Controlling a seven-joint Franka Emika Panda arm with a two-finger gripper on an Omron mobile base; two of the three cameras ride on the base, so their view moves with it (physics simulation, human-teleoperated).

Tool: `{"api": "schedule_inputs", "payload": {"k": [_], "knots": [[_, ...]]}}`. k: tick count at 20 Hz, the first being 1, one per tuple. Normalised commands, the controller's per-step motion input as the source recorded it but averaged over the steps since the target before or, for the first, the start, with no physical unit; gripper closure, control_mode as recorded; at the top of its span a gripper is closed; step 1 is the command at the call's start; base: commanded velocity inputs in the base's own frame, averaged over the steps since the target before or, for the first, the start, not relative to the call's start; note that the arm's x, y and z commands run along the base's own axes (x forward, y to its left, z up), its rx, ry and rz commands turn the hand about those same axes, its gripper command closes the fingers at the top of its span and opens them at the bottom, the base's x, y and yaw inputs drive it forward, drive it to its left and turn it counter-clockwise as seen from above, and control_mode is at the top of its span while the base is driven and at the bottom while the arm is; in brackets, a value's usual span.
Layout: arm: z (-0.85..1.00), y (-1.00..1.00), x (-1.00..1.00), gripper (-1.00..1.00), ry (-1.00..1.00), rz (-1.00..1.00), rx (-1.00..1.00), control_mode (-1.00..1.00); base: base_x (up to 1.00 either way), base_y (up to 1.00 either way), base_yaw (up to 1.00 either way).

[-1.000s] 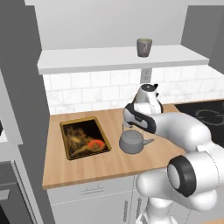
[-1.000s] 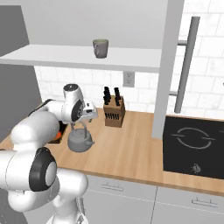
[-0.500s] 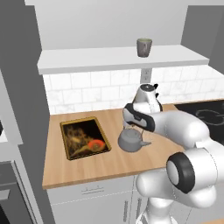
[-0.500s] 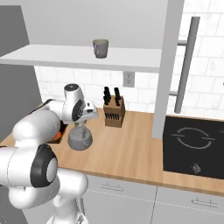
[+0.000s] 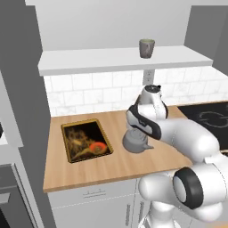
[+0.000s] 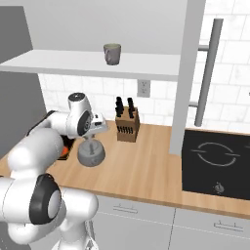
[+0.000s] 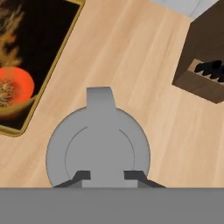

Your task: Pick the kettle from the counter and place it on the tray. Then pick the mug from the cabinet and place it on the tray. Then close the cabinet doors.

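The kettle (image 7: 98, 154), bearing no readable label, sits on the counter (image 7: 144, 74), the tool (image 7: 107, 176) clamped on it.

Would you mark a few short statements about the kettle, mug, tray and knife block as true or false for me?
1. The kettle sits on the tray. False: it is on the counter, beside the tray.
2. The mug stands on the cabinet shelf. True.
3. The gripper is directly over the kettle. True.
4. The knife block lies inside the tray. False: it stands on the counter near the wall.
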Motion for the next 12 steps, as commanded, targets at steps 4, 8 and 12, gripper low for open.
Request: {"api": "schedule_inputs", "payload": {"k": [4,8,12], "knots": [[0.3,0.14,-0.35,1.0,-0.21,0.01,-0.02,-1.0,0.0,0.0,0.0],[0.31,0.36,-0.08,1.0,-0.14,0.07,-0.04,-1.0,0.0,0.0,0.0],[0.37,0.46,0.03,1.0,-0.07,0.09,-0.06,-1.0,0.0,0.0,0.0]]}}
